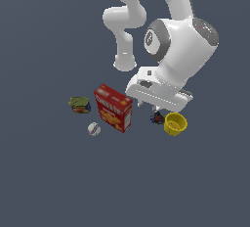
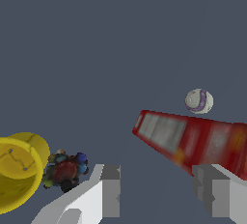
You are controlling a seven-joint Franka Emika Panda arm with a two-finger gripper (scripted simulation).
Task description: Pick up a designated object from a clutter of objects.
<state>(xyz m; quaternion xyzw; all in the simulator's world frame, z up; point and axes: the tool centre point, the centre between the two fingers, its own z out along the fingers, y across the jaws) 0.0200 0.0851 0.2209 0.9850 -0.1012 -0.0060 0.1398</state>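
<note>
The yellow cup (image 1: 176,123) stands upright on the grey floor at the exterior view's right, hollow side up; it also shows in the wrist view (image 2: 17,172). A tiny dark red-blue item (image 1: 157,119) lies just beside it, also in the wrist view (image 2: 65,171). The red cracker box (image 1: 113,108) stands in the middle, the white baseball (image 1: 94,129) in front of it, the greenish can (image 1: 79,104) at the left. My gripper (image 2: 157,191) hangs above the gap between box and cup, jaws wide apart and empty. In the exterior view the hand (image 1: 158,94) hides all but the fingers' tips.
The arm's white links (image 1: 161,25) rise behind the clutter. The red cracker box's top (image 2: 193,141) lies close under one finger (image 2: 219,194) in the wrist view. Bare grey floor (image 1: 58,182) spreads all around the objects.
</note>
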